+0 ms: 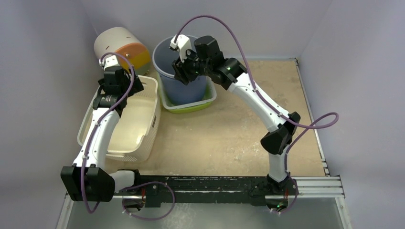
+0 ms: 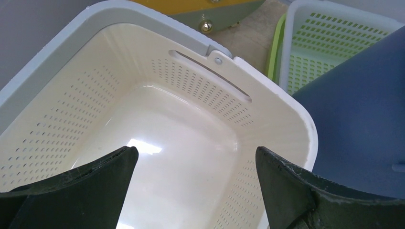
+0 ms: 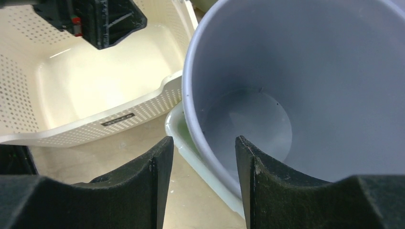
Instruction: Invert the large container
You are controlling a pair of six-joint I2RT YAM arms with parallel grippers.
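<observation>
Bucket upright at the back of the surface [image 1: 229, 129], not yet turned.
You can take this blue bucket, just right of the cream basket, as the large container. It looks light, thin and springy with a smooth inside, so grip the stiffer rim. Your left gripper [image 2: 195, 149] hangs wide open over the basket's inside, and your right gripper [image 3: 199, 139], partly open, lines up at the bucket's rim, clamping nothing. Your left arm [image 1: 98, 133] hides the basket's near-left rim from above, and its underside is unseen.

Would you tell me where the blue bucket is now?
Top view: the blue bucket is back centre, upright in the green tray, just right of the cream basket.
</observation>
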